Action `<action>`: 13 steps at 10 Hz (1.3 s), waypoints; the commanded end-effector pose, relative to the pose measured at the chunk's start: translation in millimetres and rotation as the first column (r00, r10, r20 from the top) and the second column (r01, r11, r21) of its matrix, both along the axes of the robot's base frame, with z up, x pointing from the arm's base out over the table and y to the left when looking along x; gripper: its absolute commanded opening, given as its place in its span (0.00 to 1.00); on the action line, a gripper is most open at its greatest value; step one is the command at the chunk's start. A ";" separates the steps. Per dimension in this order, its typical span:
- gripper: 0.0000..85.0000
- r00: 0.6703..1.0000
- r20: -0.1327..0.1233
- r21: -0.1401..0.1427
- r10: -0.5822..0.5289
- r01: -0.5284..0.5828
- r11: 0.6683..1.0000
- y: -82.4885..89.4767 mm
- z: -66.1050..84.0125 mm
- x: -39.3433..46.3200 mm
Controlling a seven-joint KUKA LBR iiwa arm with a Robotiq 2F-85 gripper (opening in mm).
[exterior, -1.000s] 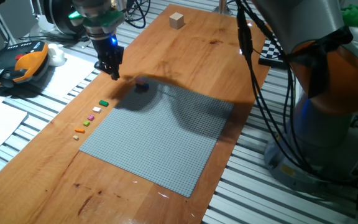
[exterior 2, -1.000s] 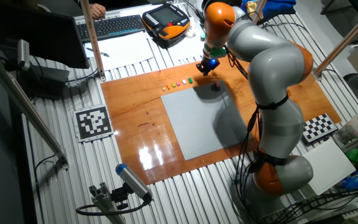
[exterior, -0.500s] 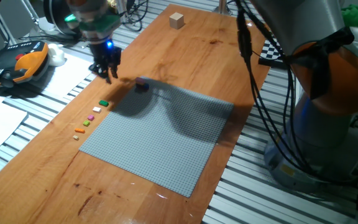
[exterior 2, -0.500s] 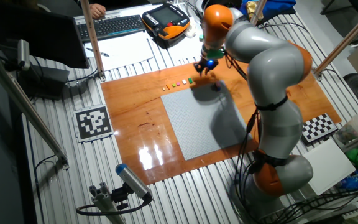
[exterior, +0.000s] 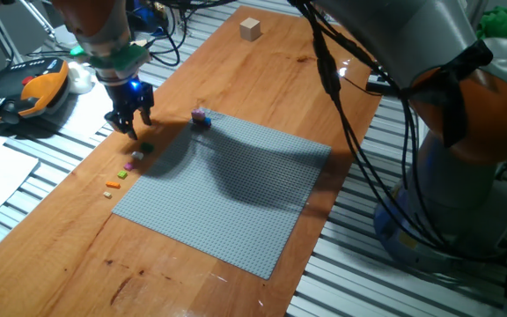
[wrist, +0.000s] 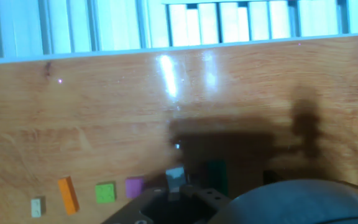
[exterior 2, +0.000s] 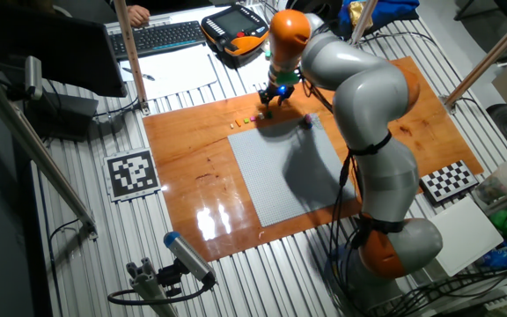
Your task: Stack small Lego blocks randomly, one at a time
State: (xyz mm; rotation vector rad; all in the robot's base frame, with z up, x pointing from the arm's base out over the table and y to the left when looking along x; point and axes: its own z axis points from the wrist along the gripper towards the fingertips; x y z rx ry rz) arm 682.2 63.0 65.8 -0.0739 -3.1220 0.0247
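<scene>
The wooden table point(exterior: 262, 88) is the biggest thing seen, with the grey studded baseplate point(exterior: 227, 194) laid flat on it, off to one side of the gripper point(exterior: 128, 125) and a bit lower in the frame. The gripper is held just above the table edge, pointing down. Its fingers are spread part open.

A wooden cube point(exterior: 251, 29) is parked well apart at the far end.

A tiny pink-and-blue stack point(exterior: 201, 115) is seen on the baseplate's corner, near the gripper. Right under and beside the gripper, loose small Lego blocks are lined up in a row: green point(exterior: 145, 147), pink point(exterior: 129, 165), lime point(wrist: 105, 192), orange point(wrist: 68, 195), white point(wrist: 37, 206).
</scene>
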 end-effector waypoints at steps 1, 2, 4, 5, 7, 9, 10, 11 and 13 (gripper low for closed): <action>0.60 1.000 -0.007 0.000 0.000 0.000 1.000 1.0 -2.7 0.8; 0.60 1.000 -0.007 0.001 -0.004 0.005 1.000 1.6 -6.5 0.9; 0.60 1.000 -0.005 -0.002 -0.001 0.001 1.000 -1.0 -12.2 0.7; 0.60 1.000 -0.011 0.002 0.000 0.000 1.000 -1.8 -15.0 0.2; 0.60 1.000 0.003 0.005 -0.004 0.004 1.000 2.3 -24.1 -2.5; 0.60 1.000 0.009 0.008 0.008 -0.008 1.000 -1.1 -30.1 -2.4; 0.60 1.000 0.009 0.009 0.011 -0.011 1.000 -2.0 -32.0 -2.4; 0.60 1.000 0.010 0.009 0.013 -0.013 1.000 -1.6 -33.3 -3.1; 0.60 1.000 0.010 0.011 0.013 -0.013 1.000 0.5 -33.9 -5.5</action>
